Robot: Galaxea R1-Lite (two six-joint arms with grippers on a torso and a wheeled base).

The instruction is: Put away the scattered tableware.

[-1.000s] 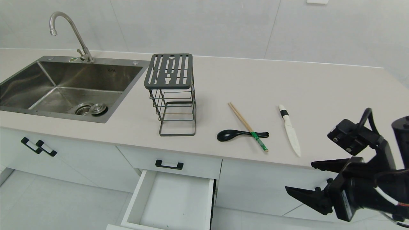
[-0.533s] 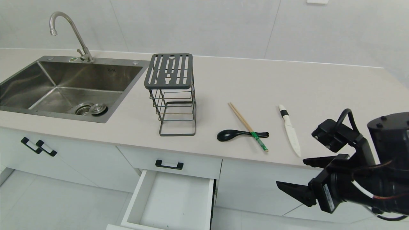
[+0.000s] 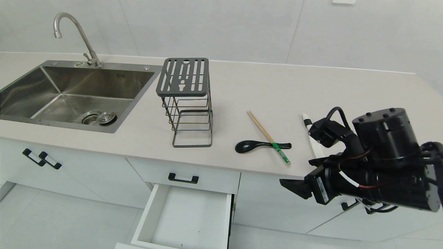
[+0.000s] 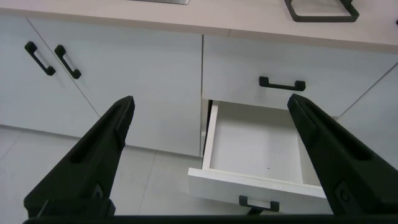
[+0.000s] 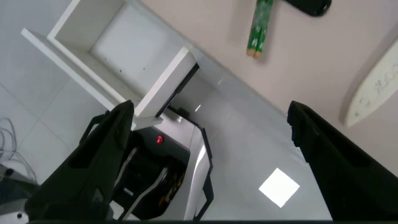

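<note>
My right gripper (image 3: pixel 297 172) is spread wide with nothing in it, hanging at the counter's (image 3: pixel 277 86) front edge. The white knife (image 3: pixel 316 149) lies on the counter just behind it, partly hidden by the wrist, blade toward the edge. The chopsticks (image 3: pixel 266 134) lie across the black spoon's (image 3: pixel 254 146) handle, a little farther to my left and near the same edge. From the head view I can't quite tell whether the fingers are over the counter or just off it; the right wrist view suggests they straddle the edge. The open drawer (image 3: pixel 183 218) sits below the rack (image 3: pixel 185 100), left of the spoon, with free counter around the utensils. The right forearm lies roughly level, fingers pointing to my left along the counter front. My left gripper (image 4: pixel 209 99) is also wide open and holding nothing, low down, facing the cabinet fronts and the drawer.
</note>
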